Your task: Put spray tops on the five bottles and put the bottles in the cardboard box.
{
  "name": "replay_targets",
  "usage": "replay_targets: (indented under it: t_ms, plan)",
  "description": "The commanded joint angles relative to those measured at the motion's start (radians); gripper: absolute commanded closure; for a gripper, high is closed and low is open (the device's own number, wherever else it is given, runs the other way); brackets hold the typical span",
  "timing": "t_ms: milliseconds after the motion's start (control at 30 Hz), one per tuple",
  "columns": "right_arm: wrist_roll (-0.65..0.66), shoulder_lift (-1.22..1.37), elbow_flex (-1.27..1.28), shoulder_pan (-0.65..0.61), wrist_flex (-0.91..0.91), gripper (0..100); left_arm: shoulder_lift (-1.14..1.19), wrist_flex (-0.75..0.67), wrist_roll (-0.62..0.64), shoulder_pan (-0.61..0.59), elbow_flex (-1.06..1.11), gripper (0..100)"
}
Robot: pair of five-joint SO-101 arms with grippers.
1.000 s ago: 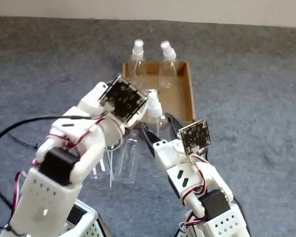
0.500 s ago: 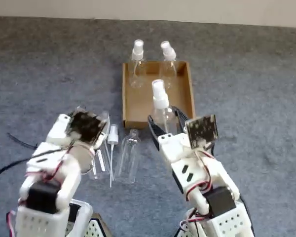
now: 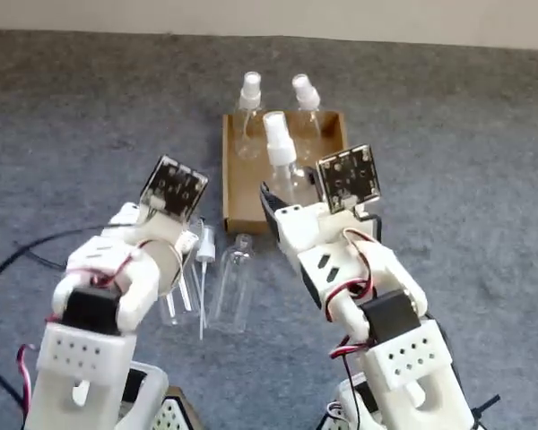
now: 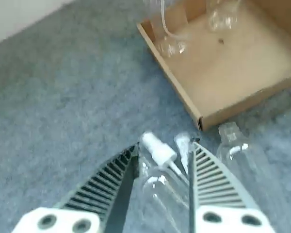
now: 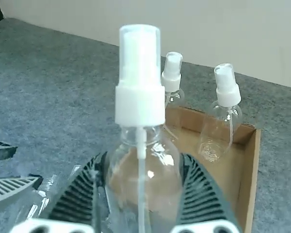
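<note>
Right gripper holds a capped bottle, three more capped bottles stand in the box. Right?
No. Two capped bottles stand in the box, not three; the right wrist view shows it. The right gripper does hold a capped bottle.

2 white arms (image 3: 125, 269), black servos (image 3: 390, 315), red and black wires (image 3: 351, 294), dark wrist boards (image 3: 348, 179), ribbed black fingers (image 4: 106, 189)

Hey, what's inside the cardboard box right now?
Two capped bottles stand at the far end of the cardboard box. A third capped bottle, clamped in the right gripper, is over the box; its base is hidden, so whether it rests inside is unclear.
</note>
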Motion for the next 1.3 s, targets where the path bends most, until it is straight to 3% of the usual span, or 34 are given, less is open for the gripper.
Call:
replay_targets:
  t_ms: [0, 267, 400, 567, 733, 967, 1267]
  plan:
    - [0.011, 0.027, -0.068, 0.01, 0.002, 99.5, 0.162, 0.112, 0.003, -0.001, -0.165, 84]
    - [0.014, 0.036, -0.068, 0.01, -0.001, 99.5, -0.024, 0.184, 0.043, 0.007, -0.159, 84]
    - [0.017, 0.038, -0.07, 0.01, -0.005, 99.5, -0.255, 0.181, 0.066, 0.107, -0.007, 81]
    - [0.011, 0.039, -0.09, 0.008, -0.005, 99.5, -0.44, 0.069, 0.069, 0.228, 0.151, 73]
    - [-0.012, 0.039, -0.09, 0.005, -0.045, 99.5, -0.43, -0.029, 0.074, 0.268, 0.22, 73]
    - [-0.081, 0.151, -0.108, -0.097, -0.09, 99.5, -0.357, -0.157, 0.129, 0.268, 0.228, 73]
    - [-0.083, 0.222, -0.225, -0.125, -0.025, 99.5, -0.251, -0.287, 0.129, 0.219, 0.243, 73]
